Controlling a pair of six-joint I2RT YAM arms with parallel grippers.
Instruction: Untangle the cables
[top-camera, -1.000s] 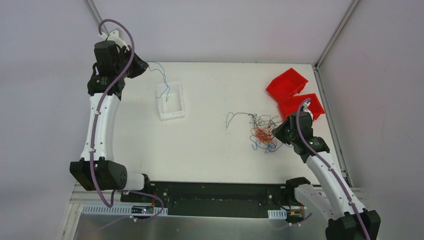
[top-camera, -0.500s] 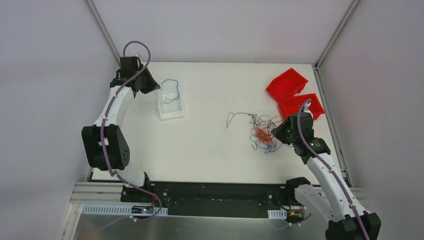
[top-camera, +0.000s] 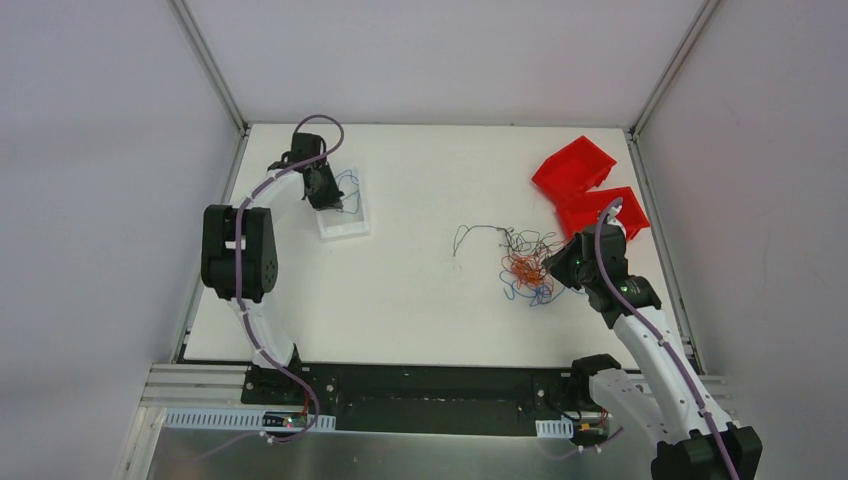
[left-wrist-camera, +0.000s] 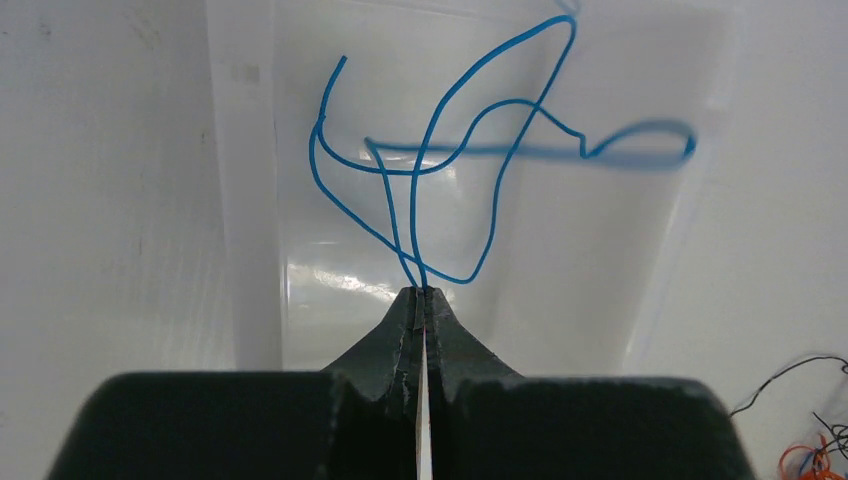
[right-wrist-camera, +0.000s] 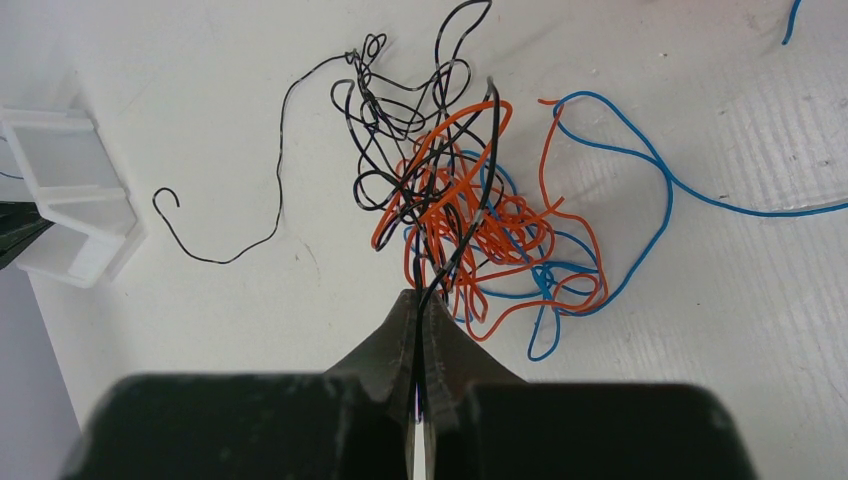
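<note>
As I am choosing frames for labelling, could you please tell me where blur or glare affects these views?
Left wrist view: the far loop of the blue cable blurs, and glare whitens the floor of the white tray. Right wrist view: the tangled cables are sharp and evenly lit, the right gripper a dark mass. Top view: soft even light, strands barely resolved.

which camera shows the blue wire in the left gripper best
Left wrist: the blue wire fills the frame, pinched by the left gripper, jaws shut, over the white tray. Top external shows a tiny squiggle; right wrist only the tray's corner.
</note>
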